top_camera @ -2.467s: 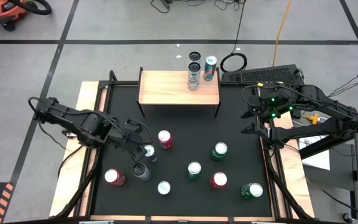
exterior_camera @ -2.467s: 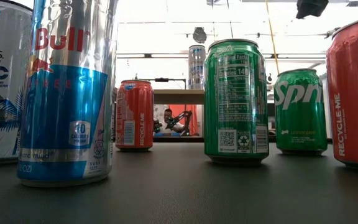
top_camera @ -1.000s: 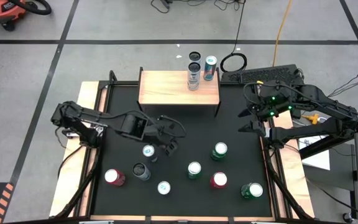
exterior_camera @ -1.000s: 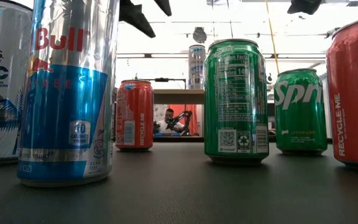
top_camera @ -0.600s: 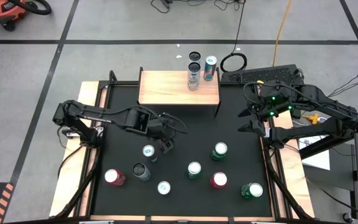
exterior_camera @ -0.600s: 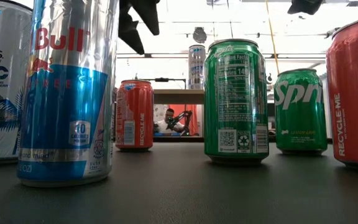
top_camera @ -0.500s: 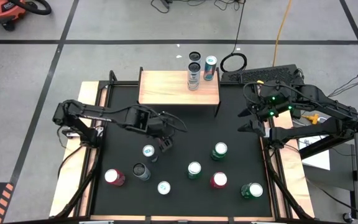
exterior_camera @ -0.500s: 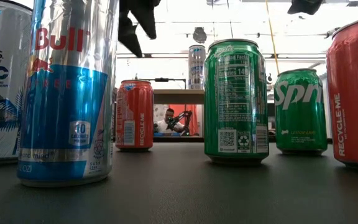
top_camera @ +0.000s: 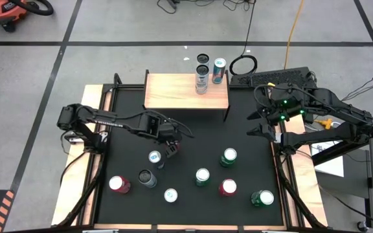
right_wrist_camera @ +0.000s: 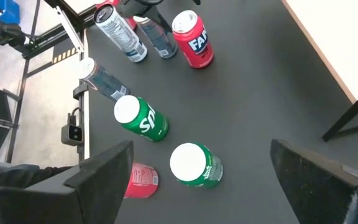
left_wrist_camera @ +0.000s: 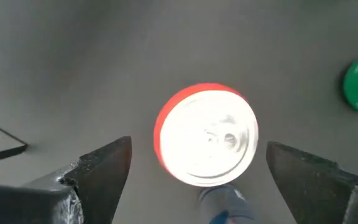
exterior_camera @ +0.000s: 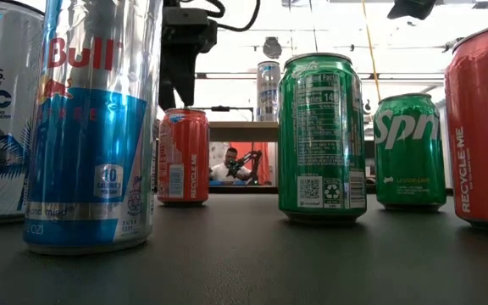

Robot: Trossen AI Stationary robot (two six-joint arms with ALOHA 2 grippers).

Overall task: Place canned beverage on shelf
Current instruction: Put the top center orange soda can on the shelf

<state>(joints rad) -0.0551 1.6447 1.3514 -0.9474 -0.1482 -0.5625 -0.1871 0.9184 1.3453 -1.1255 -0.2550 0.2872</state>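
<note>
high view: left gripper (top_camera: 171,146) reaches out over the middle of the black counter (top_camera: 238,129), directly above a red can (top_camera: 174,147) that shows only as a red sliver past the wrist. shelf (top_camera: 177,92) sits at the counter's far edge, light wood on thin black legs. two slim cans (top_camera: 202,79) stand one behind the other at its far right corner, and a blue-and-silver can (top_camera: 219,70) stands at the back corner. the rest of the cans are all on the counter: a silver-blue one (top_camera: 155,157) just beside the left gripper, a dark one (top_camera: 147,178), a red one (top_camera: 118,185), a white-topped one (top_camera: 170,195), three green ones (top_camera: 229,156), another red (top_camera: 228,188). right gripper (top_camera: 256,123) hangs at the counter's right edge, well apart from every can.

low view: left gripper (exterior_camera: 176,76) hangs right above the red can (exterior_camera: 183,156), which stands upright on the counter. a tall red bull can (exterior_camera: 91,123) fills the near left, and a green sprite can (exterior_camera: 322,137) stands near centre. a person shows in the room behind.

left wrist view: looking straight down on the red can's top (left_wrist_camera: 206,135), centred between the two fingers (left_wrist_camera: 98,171). fingers wide, clear gap on both sides, not touching it.

right wrist view: right fingers (right_wrist_camera: 101,171) wide, nothing between them. green cans (right_wrist_camera: 142,119) and a red can (right_wrist_camera: 192,38) are on the counter beyond, with the shelf's edge (right_wrist_camera: 334,37) off to one side.
</note>
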